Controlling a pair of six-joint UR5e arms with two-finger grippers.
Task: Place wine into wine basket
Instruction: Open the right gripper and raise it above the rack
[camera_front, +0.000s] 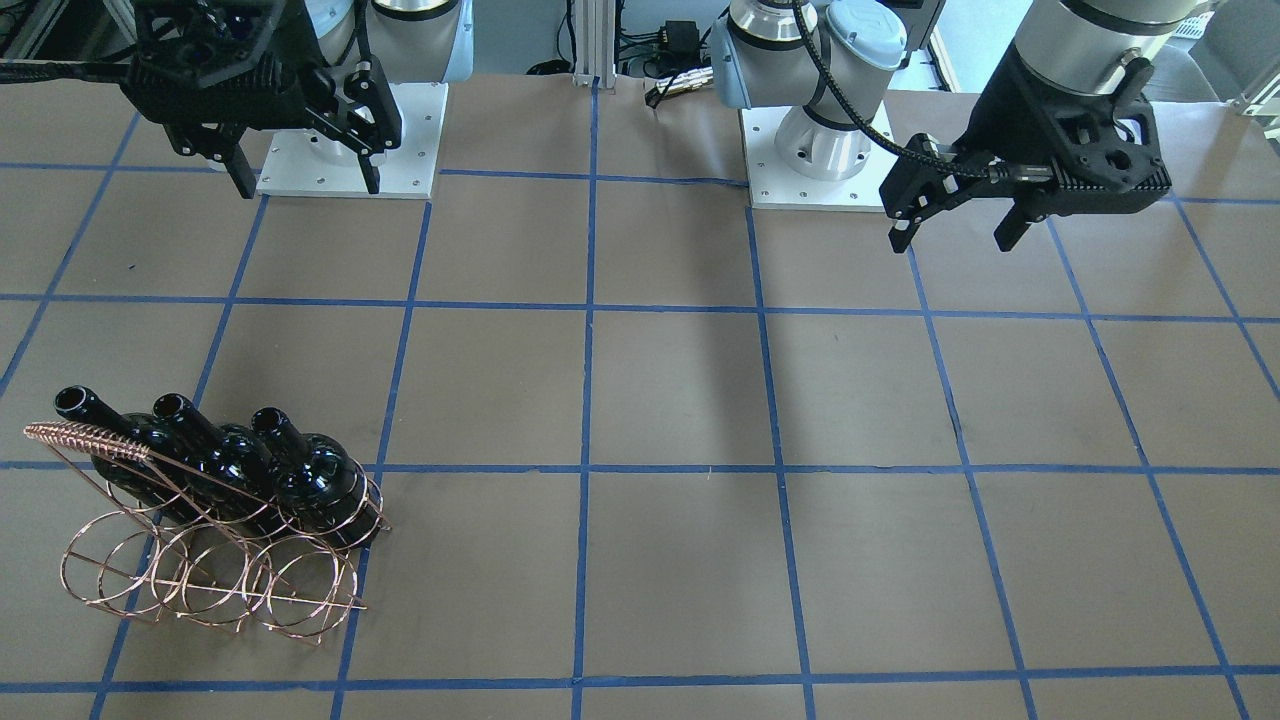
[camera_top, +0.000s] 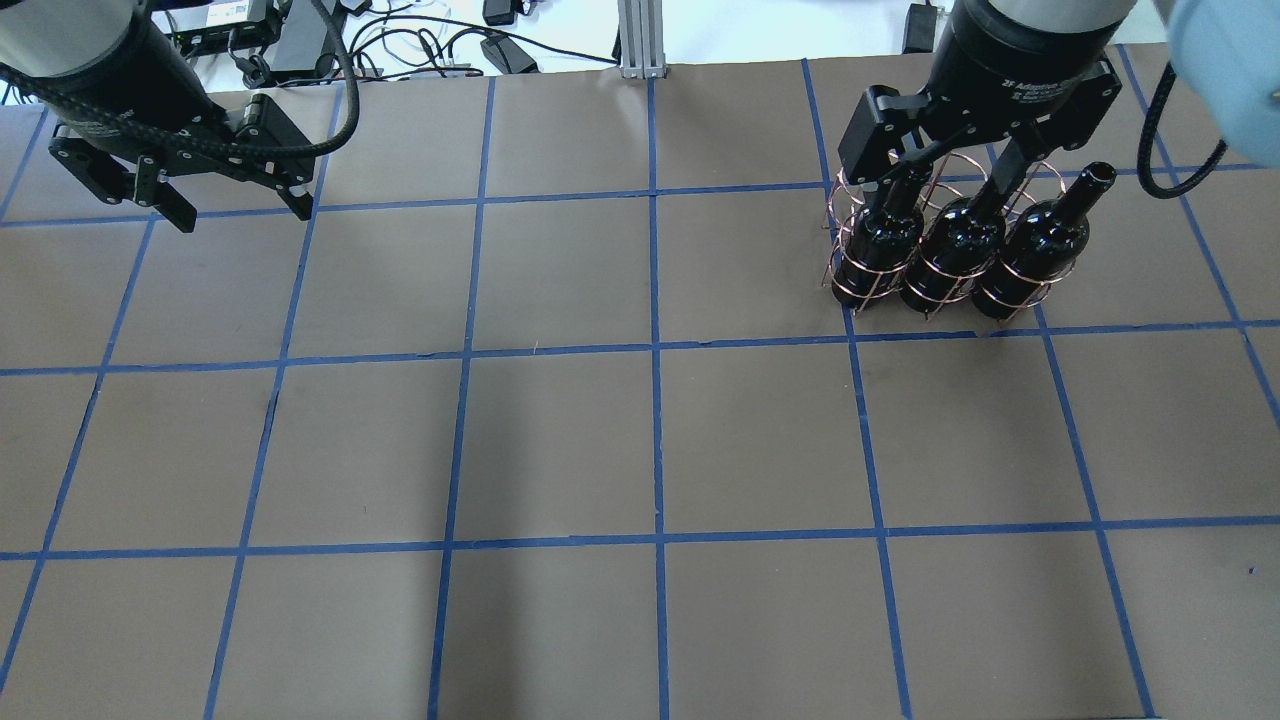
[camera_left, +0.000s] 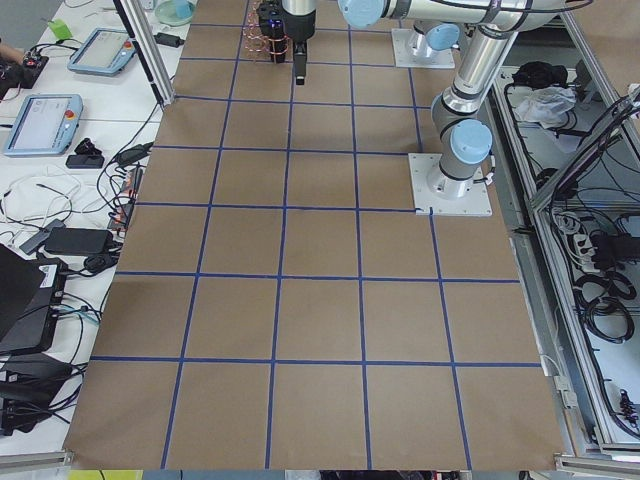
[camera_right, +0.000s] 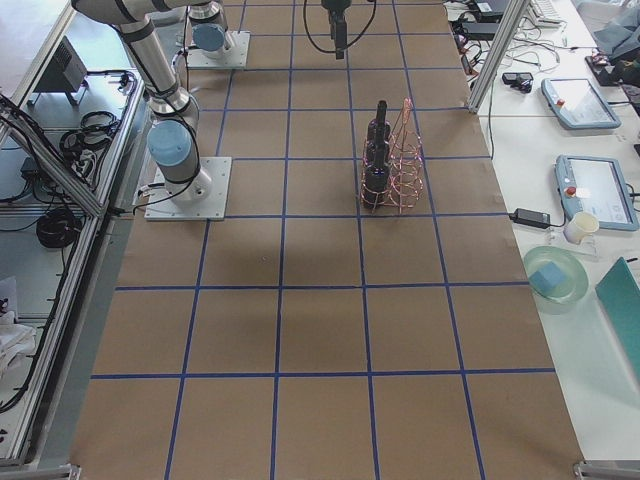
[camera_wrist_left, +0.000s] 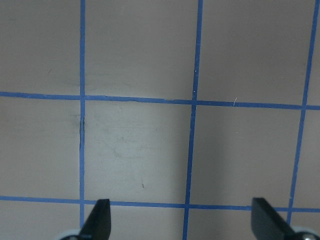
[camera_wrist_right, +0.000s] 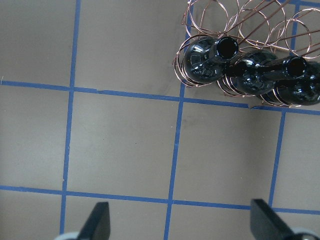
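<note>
Three look-alike near-black wine bottles (camera_front: 220, 465) stand upright side by side inside the rings of the copper wire basket (camera_front: 210, 580). They also show in the overhead view (camera_top: 955, 245) and at the top right of the right wrist view (camera_wrist_right: 255, 75). The basket (camera_top: 850, 290) stands on the robot's right side of the table. My right gripper (camera_front: 308, 188) (camera_wrist_right: 180, 222) is open and empty, raised above the table on the robot's side of the bottles. My left gripper (camera_top: 245, 218) is open and empty over bare table (camera_wrist_left: 181, 220).
Brown paper with a blue tape grid (camera_top: 655, 350) covers the table. The two arm bases (camera_front: 350, 150) stand on white plates at the robot's edge. Cables and adapters (camera_top: 400, 40) lie beyond the far edge. Tablets and a cup (camera_right: 580, 225) sit on side benches.
</note>
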